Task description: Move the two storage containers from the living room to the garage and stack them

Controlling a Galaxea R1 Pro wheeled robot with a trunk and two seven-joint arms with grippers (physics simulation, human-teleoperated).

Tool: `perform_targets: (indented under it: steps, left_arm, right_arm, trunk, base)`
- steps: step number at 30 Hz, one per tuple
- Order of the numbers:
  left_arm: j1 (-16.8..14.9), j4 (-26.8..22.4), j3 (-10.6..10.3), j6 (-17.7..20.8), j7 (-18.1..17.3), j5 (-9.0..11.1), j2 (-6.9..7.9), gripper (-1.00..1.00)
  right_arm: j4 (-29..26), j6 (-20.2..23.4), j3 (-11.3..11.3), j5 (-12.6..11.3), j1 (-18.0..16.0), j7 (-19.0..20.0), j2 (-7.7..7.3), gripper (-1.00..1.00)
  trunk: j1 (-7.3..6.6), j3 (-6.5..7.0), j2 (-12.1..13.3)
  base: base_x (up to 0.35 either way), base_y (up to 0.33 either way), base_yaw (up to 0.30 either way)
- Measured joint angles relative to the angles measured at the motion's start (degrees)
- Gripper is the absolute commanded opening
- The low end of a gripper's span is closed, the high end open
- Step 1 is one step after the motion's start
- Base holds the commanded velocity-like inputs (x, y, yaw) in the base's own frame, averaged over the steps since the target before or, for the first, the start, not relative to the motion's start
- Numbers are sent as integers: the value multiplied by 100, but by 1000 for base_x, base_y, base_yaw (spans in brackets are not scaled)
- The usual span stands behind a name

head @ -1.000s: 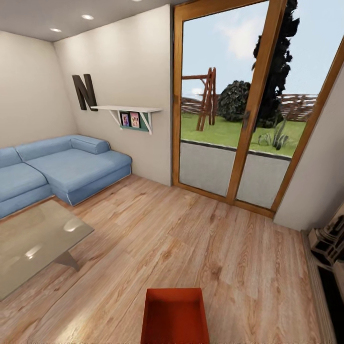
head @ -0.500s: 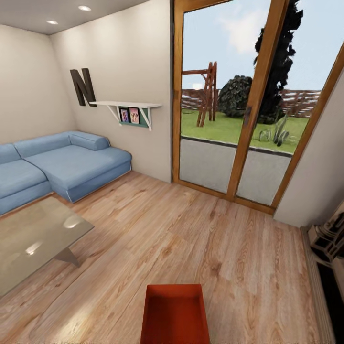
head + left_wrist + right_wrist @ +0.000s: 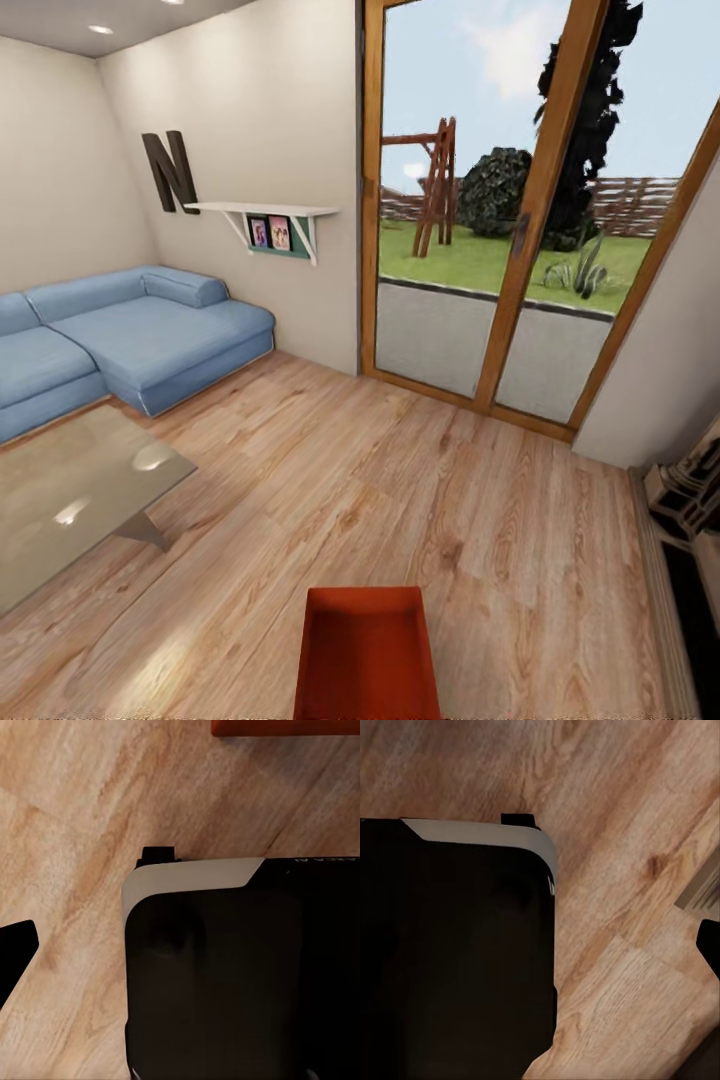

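One orange-red storage container (image 3: 367,655) sits open side up on the light wood plank floor (image 3: 420,480) of the living room, at the head view's lower edge, right in front of me. A strip of its wall (image 3: 285,727) shows in the left wrist view beyond my black base (image 3: 240,975). One dark fingertip (image 3: 15,952) of my left gripper hangs over bare planks, apart from the container. One dark fingertip (image 3: 711,945) of my right gripper also hangs over planks, beside the base (image 3: 450,945). Neither shows anything held.
A glass table (image 3: 70,500) stands at the left, with a blue sofa (image 3: 130,340) behind it against the wall. Wood-framed glass doors (image 3: 500,250) fill the far wall ahead. The fireplace edge (image 3: 690,510) juts in at the right.
The whole head picture has shifted slightly upward, so the camera has moved. The container stays in the same place relative to the floor planks.
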Motion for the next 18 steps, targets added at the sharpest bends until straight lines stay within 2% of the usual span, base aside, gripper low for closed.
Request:
perform_targets:
  steps: [18]
  left_arm:
    - [0, 0, 0, 2, 0, 0, 1, 100]
  right_arm:
    - [0, 3, 5, 18, 0, 0, 0, 100]
  trunk:
    - [0, -167, 0]
  base:
    - [0, 0, 0]
